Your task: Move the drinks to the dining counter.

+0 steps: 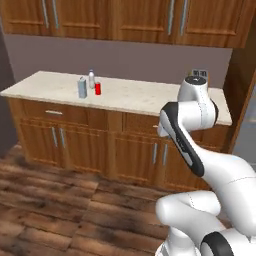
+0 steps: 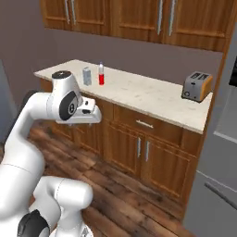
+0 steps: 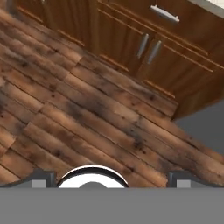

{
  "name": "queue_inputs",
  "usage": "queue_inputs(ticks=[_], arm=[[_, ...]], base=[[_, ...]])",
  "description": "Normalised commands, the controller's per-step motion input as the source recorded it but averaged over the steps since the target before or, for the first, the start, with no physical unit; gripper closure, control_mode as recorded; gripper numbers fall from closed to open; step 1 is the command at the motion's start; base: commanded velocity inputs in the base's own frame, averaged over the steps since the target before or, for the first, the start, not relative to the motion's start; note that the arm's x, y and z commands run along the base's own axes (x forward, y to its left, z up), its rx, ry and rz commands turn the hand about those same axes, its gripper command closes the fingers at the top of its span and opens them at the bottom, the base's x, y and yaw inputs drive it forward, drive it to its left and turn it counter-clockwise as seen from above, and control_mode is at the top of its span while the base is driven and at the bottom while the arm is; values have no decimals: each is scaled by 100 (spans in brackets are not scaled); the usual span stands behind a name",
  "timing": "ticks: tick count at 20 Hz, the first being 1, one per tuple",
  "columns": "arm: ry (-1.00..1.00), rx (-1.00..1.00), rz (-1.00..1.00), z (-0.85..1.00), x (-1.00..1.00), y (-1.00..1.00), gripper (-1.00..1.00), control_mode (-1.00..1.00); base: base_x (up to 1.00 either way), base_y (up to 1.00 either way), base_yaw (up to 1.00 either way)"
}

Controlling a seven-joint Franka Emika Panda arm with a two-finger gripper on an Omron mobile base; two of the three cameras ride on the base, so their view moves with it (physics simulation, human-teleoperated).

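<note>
1. Wooden floor planks, dark and streaky, lie under the hand camera, and they spread in front of the cabinets in both base views.
2. Brown wooden cabinets with metal handles stand below the surface, and more wooden cupboards hang on the wall above it.
3. Pale speckled stone forms the surface, a long top that runs along the grey wall over the drawers.
4. White with dark joints, the arm is folded in front of the cabinets, well apart from the drinks, with the hand pointing down toward the floor.
5. At the far right end of the surface sits a grey toaster, well apart from the drinks.
6. The end effector hangs over the floor with its two dark fingertips spread wide at the bottom of the hand view, and nothing is between them.
7. All three drinks stand upright in a tight group toward the left part of the surface.
8. The carton, pale blue-grey, is the leftmost of the group in the left base view.
9. The bottle, clear, stands just behind the other two, nearer the wall.
10. The can, short and red, stands just beside the carton on its right.
</note>
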Motion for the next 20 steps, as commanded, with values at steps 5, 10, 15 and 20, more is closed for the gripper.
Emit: queue_inputs(ticks=[5, 10, 15, 20], arm=[[0, 0, 0, 0, 0, 0, -100, 100], [0, 0, 0, 0, 0, 0, -100, 100], [0, 0, 0, 0, 0, 0, -100, 100], [0, 0, 0, 0, 0, 0, -100, 100]], base=[[21, 31, -88], [54, 76, -72], [59, 100, -38], [46, 100, -13]])
